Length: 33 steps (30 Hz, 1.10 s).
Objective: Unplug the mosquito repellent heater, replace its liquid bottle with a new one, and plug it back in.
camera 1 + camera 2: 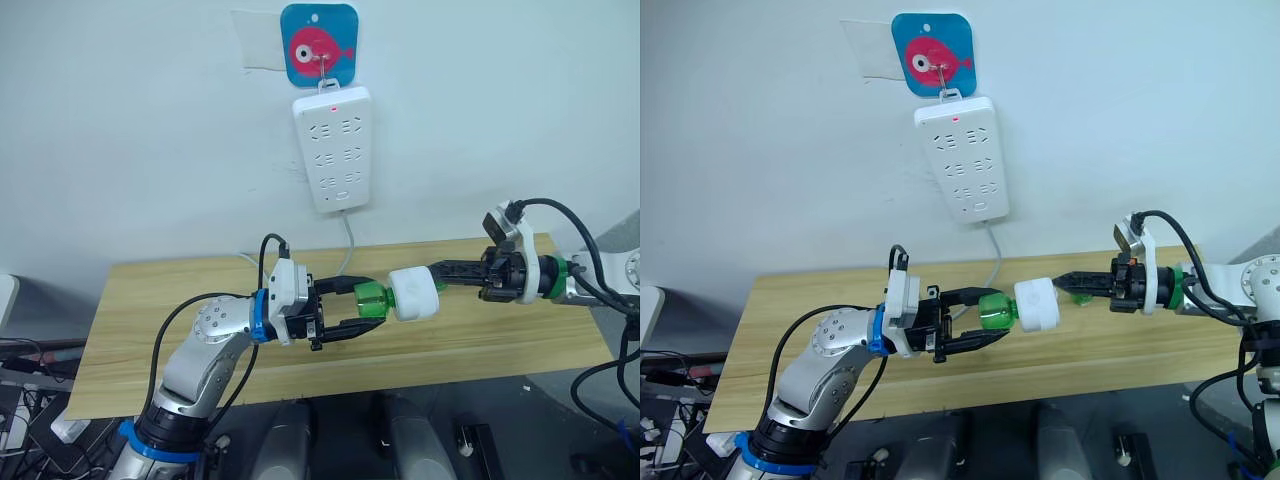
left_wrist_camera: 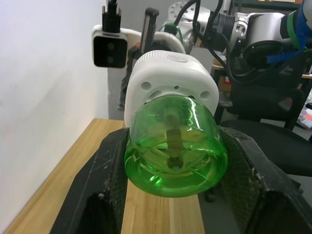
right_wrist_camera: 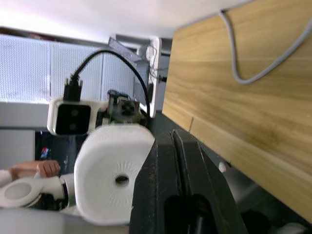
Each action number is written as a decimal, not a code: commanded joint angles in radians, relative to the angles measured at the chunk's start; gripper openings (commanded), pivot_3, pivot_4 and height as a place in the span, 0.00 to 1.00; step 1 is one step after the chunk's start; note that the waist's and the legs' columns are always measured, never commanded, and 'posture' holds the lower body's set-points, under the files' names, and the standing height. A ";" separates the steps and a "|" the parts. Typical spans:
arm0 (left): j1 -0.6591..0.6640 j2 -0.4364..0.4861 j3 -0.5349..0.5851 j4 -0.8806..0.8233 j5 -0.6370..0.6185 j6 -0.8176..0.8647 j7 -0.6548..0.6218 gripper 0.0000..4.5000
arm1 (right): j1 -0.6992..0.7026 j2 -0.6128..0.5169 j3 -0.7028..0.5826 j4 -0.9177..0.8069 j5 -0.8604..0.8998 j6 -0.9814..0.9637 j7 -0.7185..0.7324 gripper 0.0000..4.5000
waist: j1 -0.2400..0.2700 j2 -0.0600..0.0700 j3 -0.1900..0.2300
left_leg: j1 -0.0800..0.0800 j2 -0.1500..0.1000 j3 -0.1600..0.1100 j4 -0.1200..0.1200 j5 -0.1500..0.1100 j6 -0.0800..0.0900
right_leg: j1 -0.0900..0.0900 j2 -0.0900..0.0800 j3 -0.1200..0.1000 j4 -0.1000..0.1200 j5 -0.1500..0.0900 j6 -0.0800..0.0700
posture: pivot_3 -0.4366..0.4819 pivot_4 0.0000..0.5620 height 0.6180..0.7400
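The mosquito repellent heater (image 1: 413,294), a small white rounded unit, hangs in the air above the wooden table (image 1: 150,330). A green liquid bottle (image 1: 371,301) is joined to its left end. My left gripper (image 1: 358,305) is shut on the bottle (image 2: 175,146), one black finger on each side. From the right, my right gripper (image 1: 440,272) is shut, its tips beside the heater's wall-side edge. Whether they pinch any part of it I cannot tell. The heater is out of the power strip (image 1: 333,148).
The long white power strip hangs on the wall from a blue fish hook plate (image 1: 318,45), a red light lit at its top. Its grey cable (image 1: 348,245) runs down onto the table's back edge. A person's hand (image 3: 36,168) shows far off.
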 commanded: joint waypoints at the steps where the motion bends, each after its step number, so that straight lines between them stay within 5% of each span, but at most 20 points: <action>1: -0.003 0.001 0.017 -0.045 -0.020 -0.008 0.001 0.50 | 0.025 -0.052 -0.049 -0.017 0.019 0.071 0.075 0.01 | 0.000 0.000 0.000 | 0.000 0.000 0.000 0.000 0.000 0.000 | 0.000 0.000 0.000 0.000 0.000 0.000 | 0.43 0.48 1.00; 9: -0.002 0.000 0.014 -0.044 -0.019 -0.011 -0.002 0.50 | 0.036 -0.090 0.014 -0.091 0.187 0.071 0.141 0.01 | -0.005 0.000 0.000 | 0.001 0.002 0.001 0.000 0.000 0.000 | 0.000 0.000 0.001 0.001 0.000 0.000 | 0.42 0.48 1.00; 33: 0.000 -0.004 0.013 -0.051 -0.025 -0.004 -0.014 0.50 | 0.053 -0.043 0.055 -0.131 0.187 -0.045 0.035 0.01 | -0.002 0.000 0.000 | 0.000 0.000 0.000 0.000 0.000 0.000 | 0.000 0.000 0.000 0.000 0.001 0.001 | 0.43 0.46 1.00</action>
